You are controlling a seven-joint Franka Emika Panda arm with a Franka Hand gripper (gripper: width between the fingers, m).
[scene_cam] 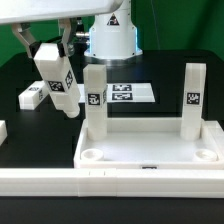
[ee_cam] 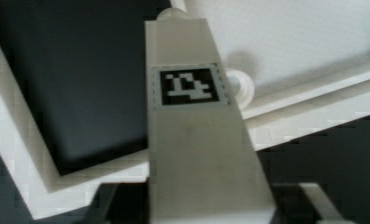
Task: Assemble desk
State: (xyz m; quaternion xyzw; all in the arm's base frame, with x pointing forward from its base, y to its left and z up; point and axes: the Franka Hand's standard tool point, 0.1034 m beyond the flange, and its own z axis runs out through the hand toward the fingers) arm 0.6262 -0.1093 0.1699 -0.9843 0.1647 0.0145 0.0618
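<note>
The desk's white tabletop [scene_cam: 150, 150] lies at the front like a rimmed tray. Two white tagged legs [scene_cam: 95, 100] [scene_cam: 193, 98] stand upright in its far corners. My gripper [scene_cam: 50, 55] hangs left of the tabletop, shut on the upper end of a third leg [scene_cam: 58, 88], which is tilted with its lower end above the black table. In the wrist view this leg [ee_cam: 200, 120] runs up the middle with its tag facing me, between my dark fingers [ee_cam: 132, 205]; my gripper [ee_cam: 208, 212] is clamped on its near end. Behind it shows the tabletop [ee_cam: 297, 50] with a round socket [ee_cam: 242, 88].
Another white leg [scene_cam: 33, 96] lies flat on the table at the exterior view's left. The marker board [scene_cam: 128, 93] lies behind the tabletop, before the arm's white base [scene_cam: 110, 35]. A long white border rail [scene_cam: 100, 182] runs along the front.
</note>
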